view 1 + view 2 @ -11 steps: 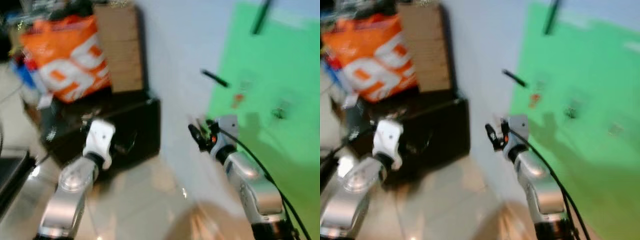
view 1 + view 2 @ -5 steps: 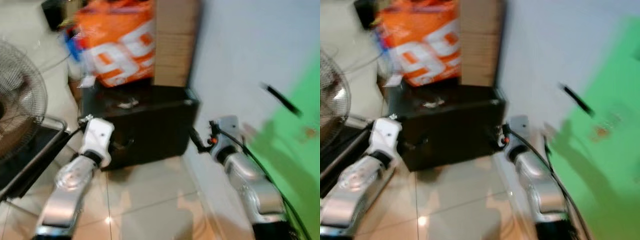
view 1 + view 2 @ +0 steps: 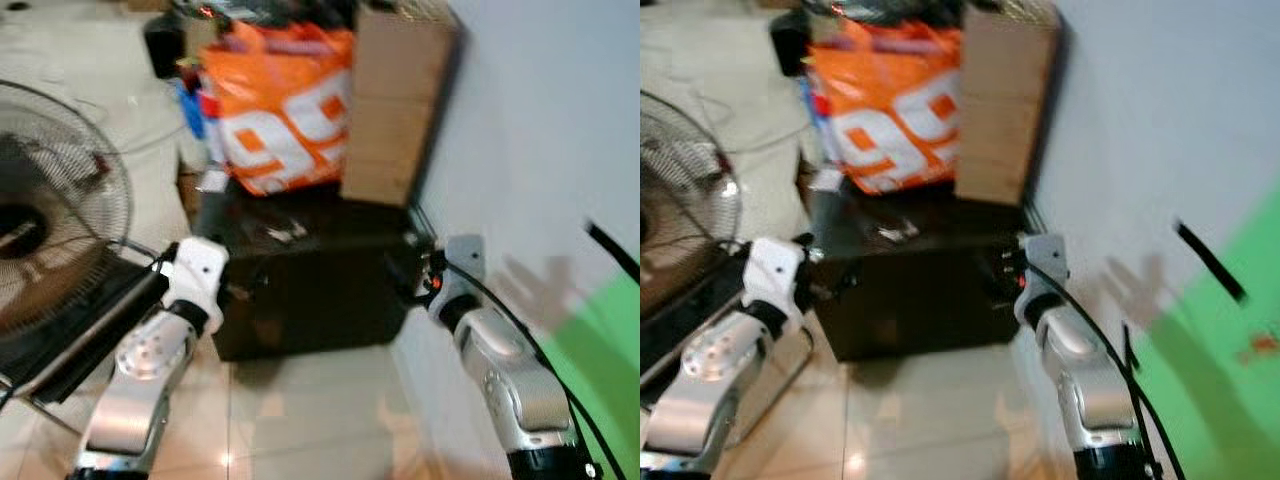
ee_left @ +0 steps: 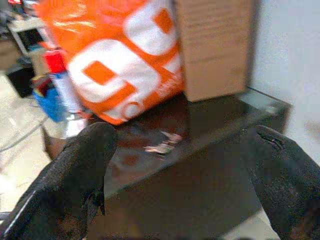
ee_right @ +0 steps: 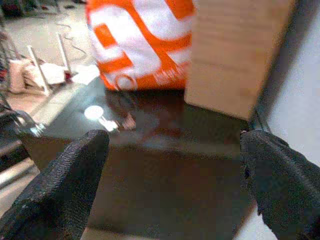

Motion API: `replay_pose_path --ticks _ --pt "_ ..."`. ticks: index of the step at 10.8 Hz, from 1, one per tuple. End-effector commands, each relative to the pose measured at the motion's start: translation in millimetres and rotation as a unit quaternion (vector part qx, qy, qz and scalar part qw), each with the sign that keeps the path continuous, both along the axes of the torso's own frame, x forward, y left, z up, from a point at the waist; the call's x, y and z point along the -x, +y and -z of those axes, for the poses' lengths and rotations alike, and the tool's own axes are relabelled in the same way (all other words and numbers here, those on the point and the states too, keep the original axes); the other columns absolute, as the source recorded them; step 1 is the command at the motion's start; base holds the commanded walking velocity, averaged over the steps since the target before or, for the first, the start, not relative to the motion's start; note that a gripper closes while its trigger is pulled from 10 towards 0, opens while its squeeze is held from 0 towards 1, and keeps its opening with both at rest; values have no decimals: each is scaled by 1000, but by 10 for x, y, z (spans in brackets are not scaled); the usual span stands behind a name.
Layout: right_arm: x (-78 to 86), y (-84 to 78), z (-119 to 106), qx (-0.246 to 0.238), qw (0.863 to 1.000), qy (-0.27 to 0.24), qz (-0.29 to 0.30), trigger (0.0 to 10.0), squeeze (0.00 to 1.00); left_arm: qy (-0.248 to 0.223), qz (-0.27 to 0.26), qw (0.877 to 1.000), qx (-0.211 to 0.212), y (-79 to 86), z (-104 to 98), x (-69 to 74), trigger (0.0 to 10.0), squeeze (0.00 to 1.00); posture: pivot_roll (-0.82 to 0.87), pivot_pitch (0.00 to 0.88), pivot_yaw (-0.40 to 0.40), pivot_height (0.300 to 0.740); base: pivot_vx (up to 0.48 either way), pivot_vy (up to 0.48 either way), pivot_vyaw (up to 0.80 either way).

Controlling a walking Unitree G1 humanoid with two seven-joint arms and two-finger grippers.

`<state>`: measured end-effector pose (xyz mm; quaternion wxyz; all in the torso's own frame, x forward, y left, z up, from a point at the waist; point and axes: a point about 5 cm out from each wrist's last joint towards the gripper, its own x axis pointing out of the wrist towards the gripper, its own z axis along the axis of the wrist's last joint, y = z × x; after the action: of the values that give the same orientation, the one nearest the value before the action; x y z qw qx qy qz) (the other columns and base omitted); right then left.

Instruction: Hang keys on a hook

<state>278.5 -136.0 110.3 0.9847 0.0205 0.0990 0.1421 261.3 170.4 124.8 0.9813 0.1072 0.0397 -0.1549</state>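
Directly ahead stands a black cabinet (image 3: 310, 300), carrying an orange bag (image 3: 285, 105) and a cardboard box (image 3: 395, 100) on its top. Both the left gripper (image 4: 175, 170) and the right gripper (image 5: 170, 175) have fingers spread wide, holding nothing. Keys (image 4: 162, 144) lie flat on the cabinet top, beyond both grippers, elongated roughly crosswise. Judged from the head views, the left gripper is slightly nearer.

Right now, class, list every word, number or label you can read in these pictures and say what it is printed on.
"99": large white figures on the orange bag, partly cut off.
Cardboard box: faint lines of print, too blurred to read.
Nothing else legible.
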Motion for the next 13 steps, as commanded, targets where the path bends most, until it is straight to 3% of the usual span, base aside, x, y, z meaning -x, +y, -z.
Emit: replay_pose_path --ticks 1,13 --pt "-11 40 -23 -2 1000 -5 -3 10000 1000 -3 -8 1000 -4 49 -13 1 10000 0 -4 0 -13 740 341 0 0" --pt "-48 -33 -33 6 1000 -9 28 10000 1000 -7 -4 1000 -2 50 -49 -65 10000 0 -15 0 3 740 368 0 0"
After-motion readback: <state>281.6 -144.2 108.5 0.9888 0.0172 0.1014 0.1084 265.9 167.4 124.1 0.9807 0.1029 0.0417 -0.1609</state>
